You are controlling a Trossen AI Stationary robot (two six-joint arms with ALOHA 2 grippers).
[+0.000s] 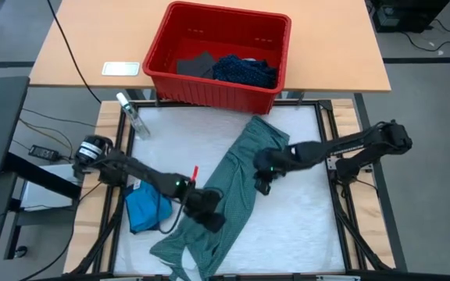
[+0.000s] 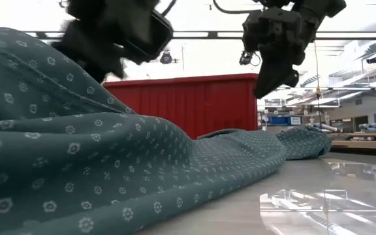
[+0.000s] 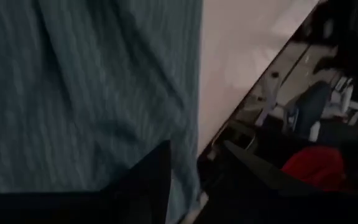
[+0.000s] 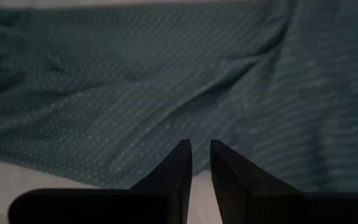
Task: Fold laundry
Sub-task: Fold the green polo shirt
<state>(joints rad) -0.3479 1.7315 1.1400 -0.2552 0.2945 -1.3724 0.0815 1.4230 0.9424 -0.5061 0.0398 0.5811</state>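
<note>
Garments: two tabled (image 1: pixel 225 195) (image 1: pixel 147 207), two binned (image 1: pixel 196 65) (image 1: pixel 244 70)

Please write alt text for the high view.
A grey-green shirt lies stretched diagonally across the white table, the left pincer and right pincer over it. A blue garment lies alongside; a red bin holds dark clothes.

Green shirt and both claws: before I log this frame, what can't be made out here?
- Green shirt: its near end runs off the high view's bottom edge.
- Left claw: its fingertips in the high view; its own body hides them.
- Right claw: fingers narrowly apart above the shirt; contact unclear.
- Red bin: dark clothes inside, too small to identify.
- Blue cloth: partly under the left arm.
</note>
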